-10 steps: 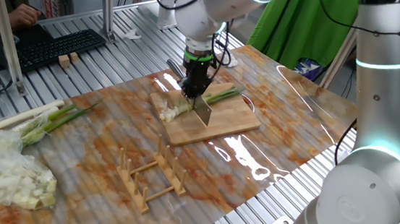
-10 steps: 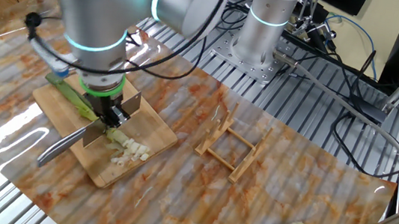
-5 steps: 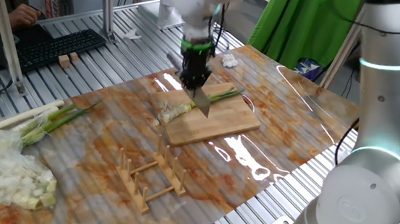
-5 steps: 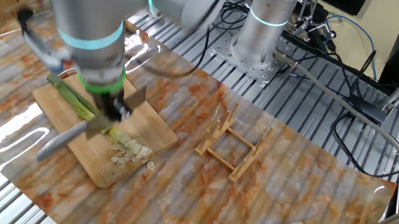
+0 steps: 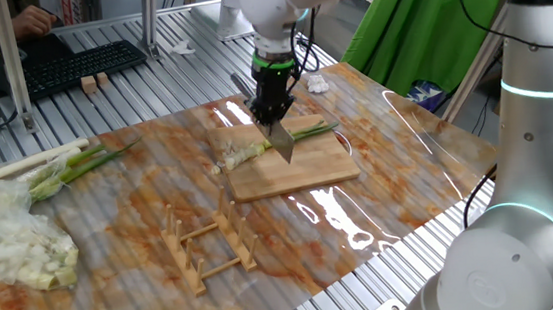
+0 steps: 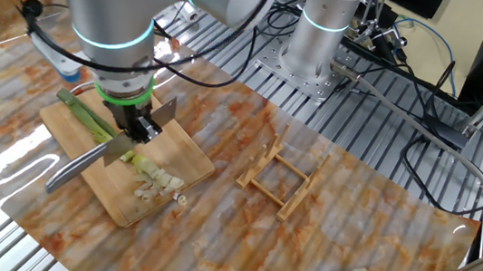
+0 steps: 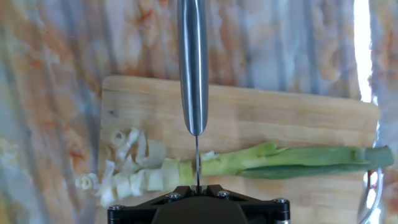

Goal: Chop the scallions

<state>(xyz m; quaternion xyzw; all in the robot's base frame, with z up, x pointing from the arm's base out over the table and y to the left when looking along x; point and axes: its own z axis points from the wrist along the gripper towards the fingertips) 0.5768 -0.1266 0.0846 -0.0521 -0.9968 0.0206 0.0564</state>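
My gripper (image 5: 275, 113) (image 6: 139, 129) is shut on a knife (image 5: 282, 144) (image 6: 84, 159) (image 7: 193, 62). The blade hangs just above a scallion (image 5: 300, 132) (image 6: 87, 115) (image 7: 280, 159) that lies across a wooden cutting board (image 5: 303, 176) (image 6: 182, 158) (image 7: 292, 112). In the hand view the blade's edge lines up with the stalk's pale cut end. Short white and pale-green bits (image 5: 232, 159) (image 6: 160, 182) (image 7: 130, 175) lie heaped on the board beside that end. The green leaves run off toward the board's other side.
A wooden rack (image 5: 209, 246) (image 6: 278, 172) lies flat near the board. A bundle of whole stalks (image 5: 57, 164) and a pale heap in clear plastic (image 5: 14, 248) sit at the table's left. A keyboard (image 5: 78, 67) lies at the back.
The knife came down through the stalk and has risen off the board again. More cut bits lie by the white end, and one has rolled toward the board's edge.
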